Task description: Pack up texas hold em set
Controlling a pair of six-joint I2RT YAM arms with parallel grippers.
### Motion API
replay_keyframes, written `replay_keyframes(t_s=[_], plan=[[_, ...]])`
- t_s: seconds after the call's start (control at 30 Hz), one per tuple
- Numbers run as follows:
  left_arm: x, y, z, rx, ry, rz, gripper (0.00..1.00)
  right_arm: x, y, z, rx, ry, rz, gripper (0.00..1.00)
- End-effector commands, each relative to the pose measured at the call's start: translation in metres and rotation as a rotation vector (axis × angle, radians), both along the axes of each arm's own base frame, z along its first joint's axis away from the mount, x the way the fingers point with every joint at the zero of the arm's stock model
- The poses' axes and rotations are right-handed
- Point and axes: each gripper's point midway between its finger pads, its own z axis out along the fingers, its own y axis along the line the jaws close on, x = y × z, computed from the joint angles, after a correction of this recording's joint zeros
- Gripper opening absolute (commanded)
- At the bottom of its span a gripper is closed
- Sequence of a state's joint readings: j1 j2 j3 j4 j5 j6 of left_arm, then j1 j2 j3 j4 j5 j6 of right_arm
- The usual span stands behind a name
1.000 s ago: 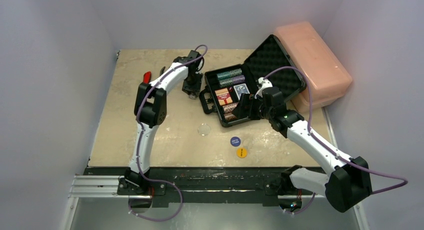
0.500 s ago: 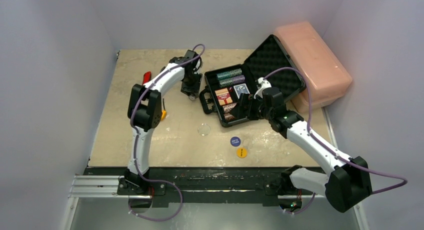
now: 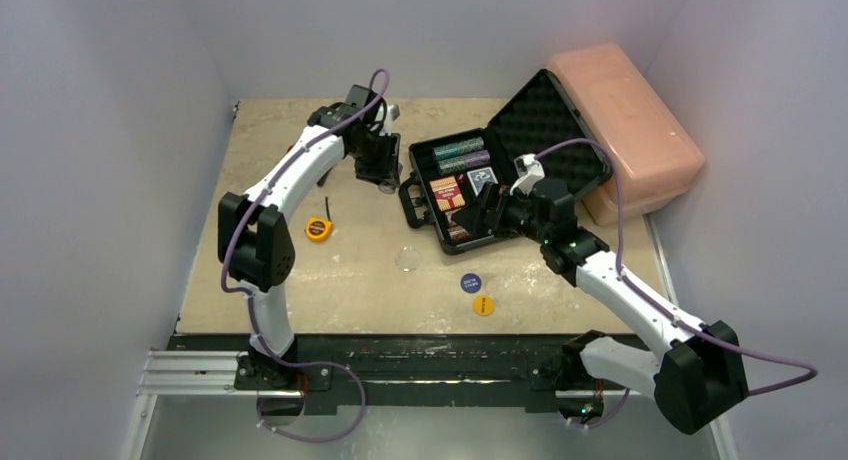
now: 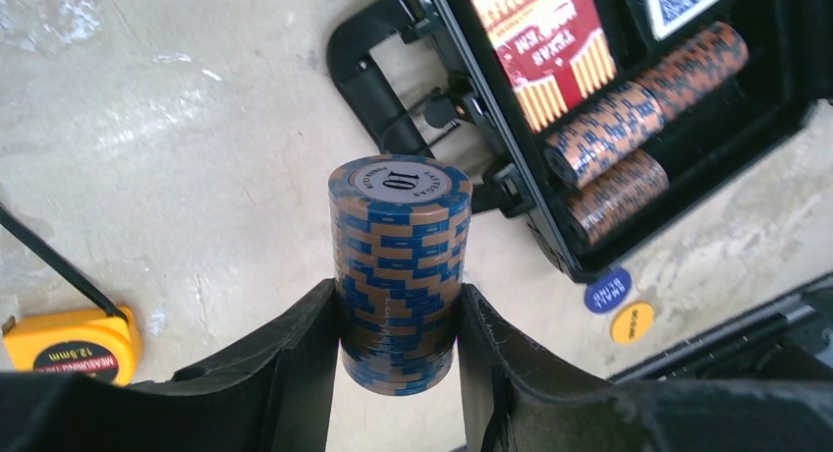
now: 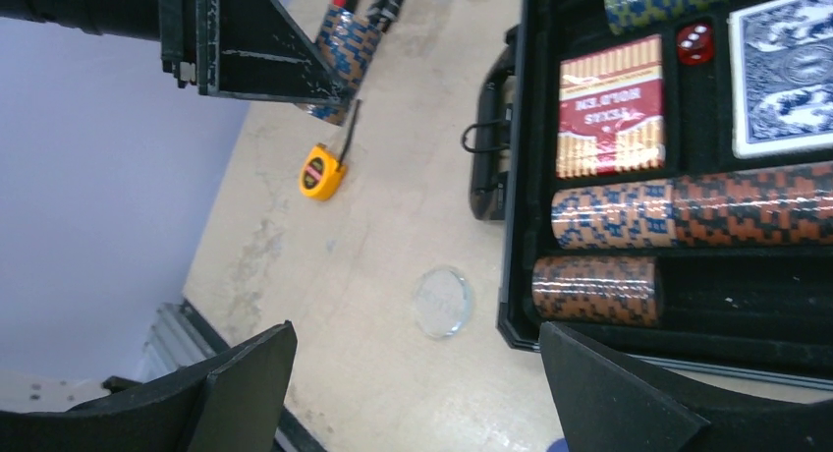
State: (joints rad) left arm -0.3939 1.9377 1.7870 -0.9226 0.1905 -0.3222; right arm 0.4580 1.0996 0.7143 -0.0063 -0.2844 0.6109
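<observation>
At centre of the left wrist view, a blue chip stack (image 4: 398, 255) is held by the left end effector (image 4: 398, 300) beside the open briefcase (image 3: 545, 115); upper chips could be spilled by tilting.

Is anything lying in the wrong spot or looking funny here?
Yes. A clear round button, a blue round button and a yellow round button lie loose on the beige table outside the black foam-lined case. A yellow tape measure sits left of the case, and it isn't part of the poker set. Nothing looks spilled or broken.
</observation>
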Motion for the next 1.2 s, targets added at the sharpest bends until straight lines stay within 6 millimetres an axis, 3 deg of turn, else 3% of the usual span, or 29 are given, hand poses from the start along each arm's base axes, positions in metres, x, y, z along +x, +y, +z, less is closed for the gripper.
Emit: replay_keyframes(t_s=[0.0, 0.27, 0.5, 0.77, 1.17], plan=[[-0.017, -0.011, 0.061, -0.13, -0.075, -0.048, 0.0, -0.003, 0.014, 0.043, 0.16, -0.123, 0.047, 0.99], [-0.043, -0.025, 0.094, -0.281, -0.149, -0.15, 0.0, -0.014, 0.018, 0.063, 0.261, -0.226, 0.086, 0.99], [-0.062, -0.038, 0.115, -0.408, -0.218, -0.246, 0.0, -0.032, 0.01, 0.08, 0.305, -0.358, 0.107, 0.99], [-0.087, -0.049, 0.146, -0.534, -0.262, -0.355, 0.0, -0.056, 0.018, 0.095, 0.435, -0.45, 0.225, 0.99], [-0.134, -0.073, 0.183, -0.797, -0.25, -0.596, 0.0, -0.089, 0.023, 0.147, 0.577, -0.652, 0.392, 0.99]])
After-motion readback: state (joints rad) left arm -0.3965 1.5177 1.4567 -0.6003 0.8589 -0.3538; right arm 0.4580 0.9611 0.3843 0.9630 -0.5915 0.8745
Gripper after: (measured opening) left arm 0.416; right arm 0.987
